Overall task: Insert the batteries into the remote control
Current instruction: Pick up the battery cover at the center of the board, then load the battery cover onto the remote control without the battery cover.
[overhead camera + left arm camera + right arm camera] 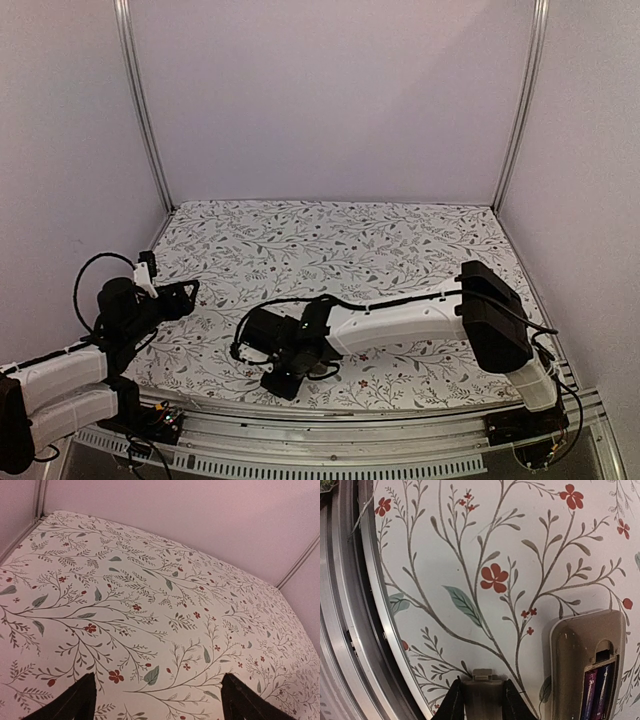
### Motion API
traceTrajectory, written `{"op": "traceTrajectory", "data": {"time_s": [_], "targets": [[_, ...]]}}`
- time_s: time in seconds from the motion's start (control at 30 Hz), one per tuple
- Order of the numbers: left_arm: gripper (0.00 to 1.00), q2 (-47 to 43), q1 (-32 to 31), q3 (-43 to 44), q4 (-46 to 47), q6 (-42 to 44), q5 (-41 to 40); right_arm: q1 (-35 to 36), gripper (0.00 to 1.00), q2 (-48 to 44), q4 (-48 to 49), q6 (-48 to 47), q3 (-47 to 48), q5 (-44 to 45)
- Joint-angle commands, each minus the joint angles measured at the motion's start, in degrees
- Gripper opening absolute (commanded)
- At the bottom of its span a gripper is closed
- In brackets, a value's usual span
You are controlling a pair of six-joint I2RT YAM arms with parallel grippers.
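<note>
Remote control [585, 655] is lying back-up close to the counter's [470, 540] near edge. Its recess is showing open, w/ both batteries [597, 692] sitting inside, side by side. Just beside it, not touching, the right claw [482, 694] is clenching on the tan battery cover [481, 687], tab end pointing away from the wrist, prob. so the lid can go over the recess, which looks like the only step left. Farther back and left, the left claw [157, 700] is hovering released over bare floral print, gripping nothing, likely parked out of the way.

batteries [597, 690]: in remote control [580, 645] recess | remote control: on table [535, 535], just beside cover [482, 692]
</note>
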Motion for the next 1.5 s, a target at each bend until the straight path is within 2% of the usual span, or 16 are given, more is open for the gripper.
{"op": "traceTrajectory", "data": {"time_s": [0.0,0.3,0.57,0.9,1.07,1.47], "targets": [[0.86,-0.2,-0.6,-0.7,0.0,-0.3,-0.6,0.6,0.19,2.1,-2.7,-0.6,0.8,2.6],[0.86,-0.2,-0.6,-0.7,0.0,-0.3,-0.6,0.3,0.12,-3.5,2.2,-3.0,0.7,-2.7],[0.86,0.1,-0.6,-0.7,0.0,-0.4,-0.7,-3.2,0.12,-8.9,6.4,-7.7,0.5,-6.1],[0.86,1.6,1.3,-0.6,0.6,-0.6,0.5,-7.4,0.1,-6.2,8.0,-13.8,0.0,-7.8],[0.86,3.0,1.3,-0.6,0.9,-1.2,1.0,-8.6,0.1,-6.5,11.1,-17.4,-2.1,-12.6],[0.86,4.1,1.4,-0.6,1.3,-1.3,1.2,-9.6,0.09,-5.5,12.9,-20.4,-6.1,-12.6]]}}
